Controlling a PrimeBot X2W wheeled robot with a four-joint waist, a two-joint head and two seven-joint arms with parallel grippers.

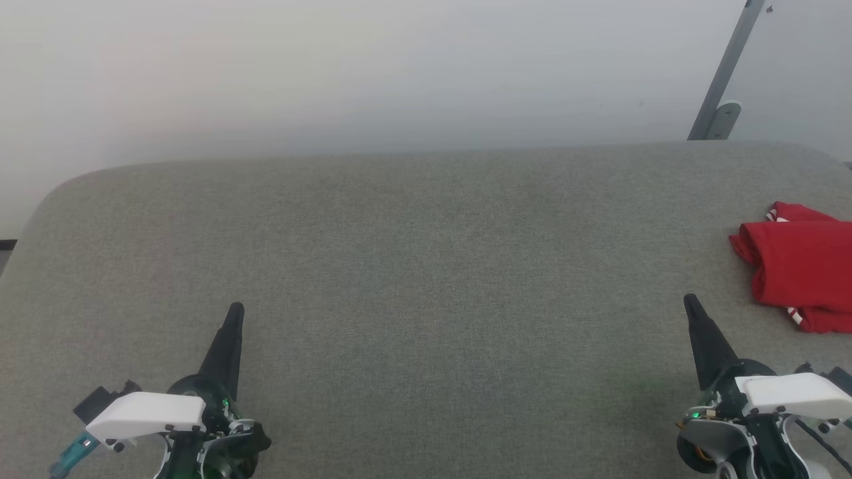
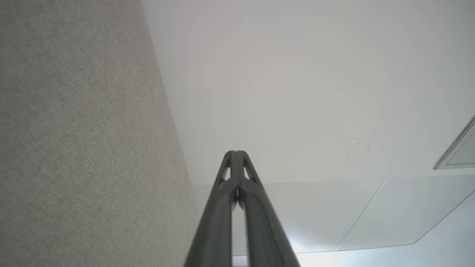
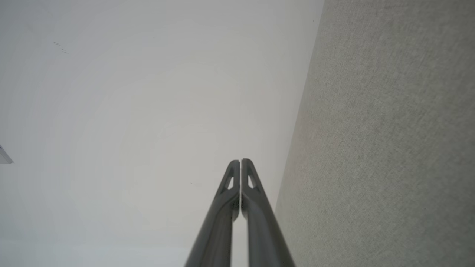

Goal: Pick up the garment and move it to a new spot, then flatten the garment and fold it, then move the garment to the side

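The garment [image 1: 802, 269] is a red bundle with a bit of white-and-red striped trim, folded on the grey fabric table [image 1: 413, 266] at its far right, cut off by the head view's edge. My left gripper [image 1: 235, 310] rests shut and empty at the lower left, fingers pointing up the view. At the lower right my right gripper [image 1: 689, 301] is likewise shut and empty, a short way left of and below the garment. Both wrist views show closed fingertips, left gripper [image 2: 235, 152] and right gripper [image 3: 240, 161], with nothing between them.
A pale wall [image 1: 399, 73] rises behind the table's rounded far edge. A grey metal bracket [image 1: 722, 86] leans on the wall at the upper right. Pale panels [image 2: 334, 215] show beyond the table in the left wrist view.
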